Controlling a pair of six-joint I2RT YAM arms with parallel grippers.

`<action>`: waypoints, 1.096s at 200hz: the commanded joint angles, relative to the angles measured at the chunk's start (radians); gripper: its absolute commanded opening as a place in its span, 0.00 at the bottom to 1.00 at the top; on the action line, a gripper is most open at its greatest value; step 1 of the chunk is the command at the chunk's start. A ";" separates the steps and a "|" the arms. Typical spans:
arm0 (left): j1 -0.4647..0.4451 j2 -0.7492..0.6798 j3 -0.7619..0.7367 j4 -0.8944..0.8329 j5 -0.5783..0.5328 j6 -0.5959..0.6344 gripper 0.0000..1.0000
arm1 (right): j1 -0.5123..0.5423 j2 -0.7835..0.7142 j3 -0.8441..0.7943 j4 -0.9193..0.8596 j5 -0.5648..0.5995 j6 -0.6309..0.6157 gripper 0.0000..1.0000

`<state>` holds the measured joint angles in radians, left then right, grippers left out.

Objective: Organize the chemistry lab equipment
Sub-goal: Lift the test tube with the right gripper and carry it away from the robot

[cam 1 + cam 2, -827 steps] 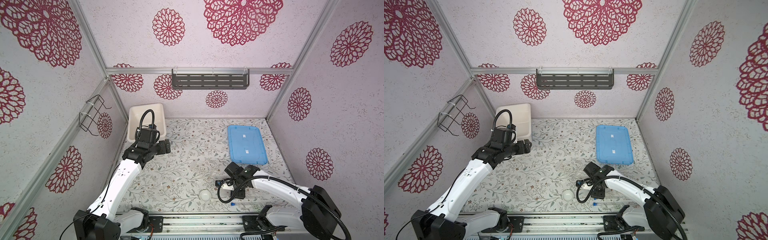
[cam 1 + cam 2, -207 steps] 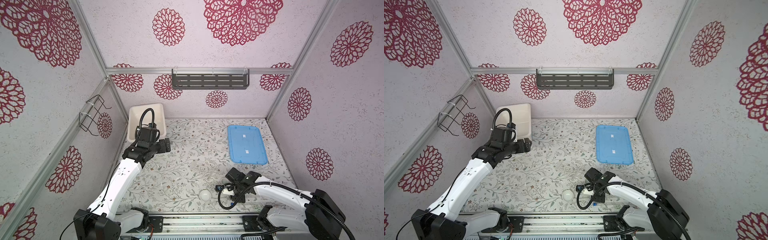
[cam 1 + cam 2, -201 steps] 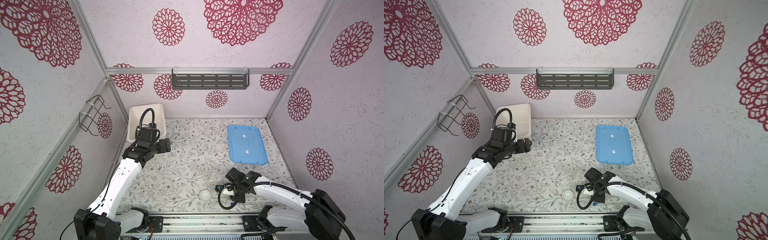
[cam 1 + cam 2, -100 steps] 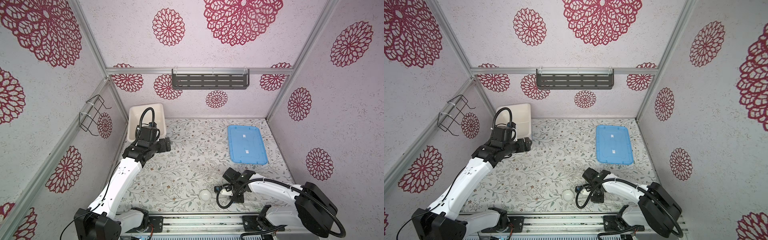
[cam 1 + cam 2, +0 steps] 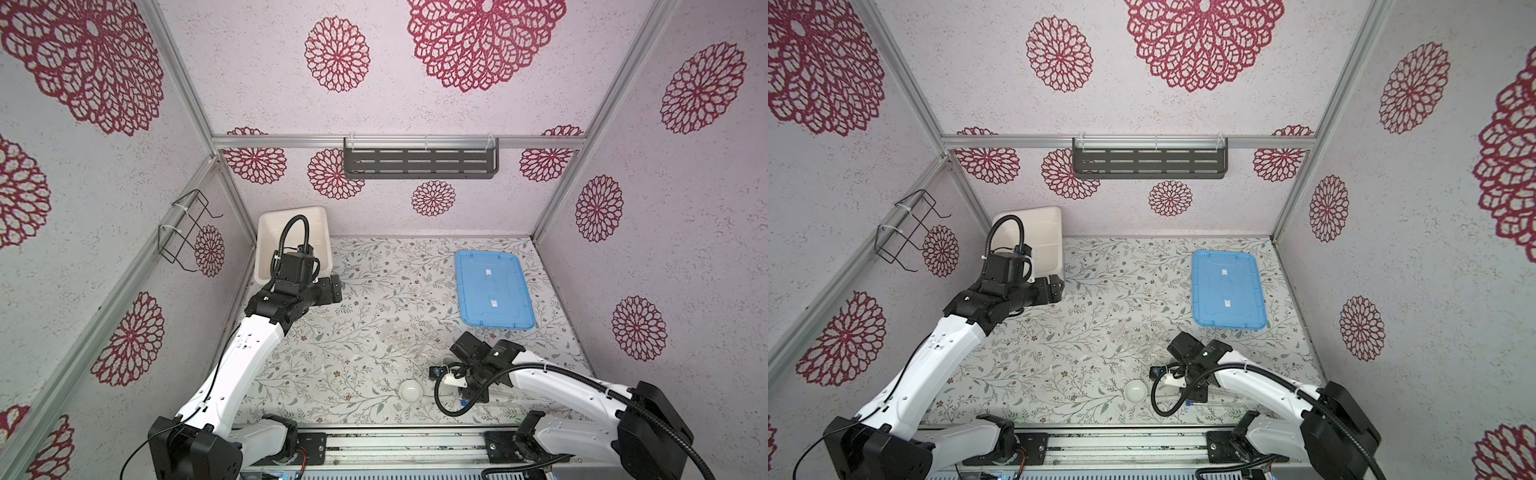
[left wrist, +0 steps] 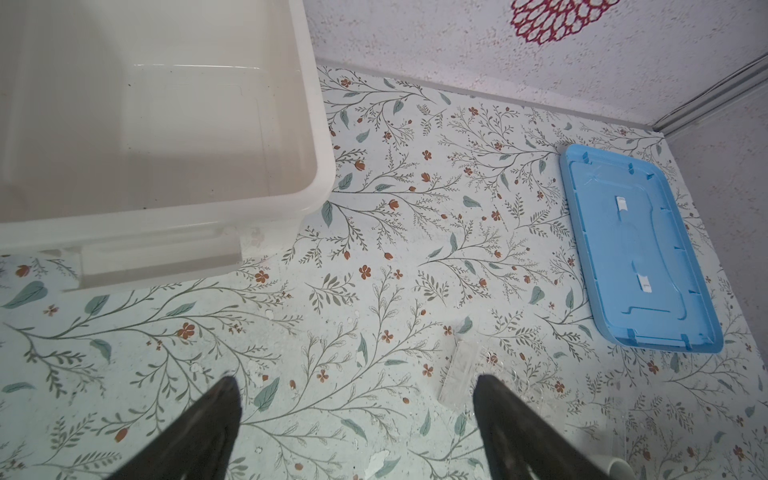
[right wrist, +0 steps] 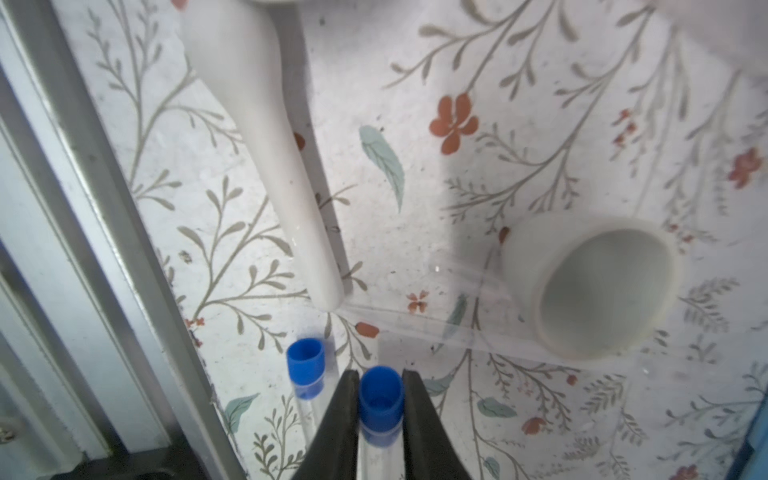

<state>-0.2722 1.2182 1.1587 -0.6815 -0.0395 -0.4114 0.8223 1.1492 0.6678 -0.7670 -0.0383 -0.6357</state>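
Note:
In the right wrist view my right gripper (image 7: 380, 374) is shut on the blue cap of a thin clear tube (image 7: 380, 399) lying on the table. A second blue-capped tube (image 7: 305, 361) lies just beside it. The white pestle (image 7: 270, 124) and a small white bowl (image 7: 598, 286) lie just ahead. In both top views the right gripper (image 5: 469, 395) is low near the front edge, and another round white bowl (image 5: 410, 390) sits left of it. The clear rack (image 5: 401, 336) lies mid-table. My left gripper (image 6: 353, 382) hangs open and empty by the tub.
The big white tub (image 5: 266, 241) stands in the back left corner, just behind the left gripper (image 5: 334, 286). A flat blue lid (image 5: 492, 291) lies at the back right. A metal rail (image 7: 104, 249) runs along the table's front edge, close to the tubes.
The right gripper's jaws have closed on the tube's blue cap, and that arm has shifted slightly toward the front edge. The left arm has stayed almost still, open.

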 commanded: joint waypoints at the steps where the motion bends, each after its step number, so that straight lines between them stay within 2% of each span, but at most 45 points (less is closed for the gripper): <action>1: 0.001 -0.008 0.019 0.019 0.001 0.001 0.91 | 0.006 -0.056 0.073 -0.022 -0.034 0.045 0.21; 52: 0.001 -0.020 0.027 0.006 0.000 -0.005 0.91 | 0.009 -0.117 0.194 0.004 -0.094 0.112 0.21; 83: 0.001 -0.029 0.030 -0.001 -0.004 -0.007 0.91 | 0.009 -0.133 0.241 0.106 -0.175 0.208 0.21; 110: 0.002 -0.029 0.037 -0.004 -0.007 -0.007 0.91 | 0.011 -0.160 0.218 0.374 -0.267 0.335 0.21; 135: 0.001 -0.019 0.046 -0.009 -0.004 -0.008 0.91 | 0.010 -0.142 0.160 0.653 -0.287 0.418 0.21; 173: 0.002 -0.008 0.055 -0.021 -0.001 -0.009 0.91 | 0.011 -0.030 0.123 0.982 -0.246 0.466 0.21; 219: 0.011 0.006 0.045 -0.023 0.004 -0.027 0.91 | 0.009 0.135 0.052 1.438 -0.096 0.532 0.20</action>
<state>-0.2699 1.2129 1.1942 -0.6983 -0.0387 -0.4210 0.8295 1.2301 0.7364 0.3206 -0.2260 -0.1661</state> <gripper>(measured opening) 0.911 0.205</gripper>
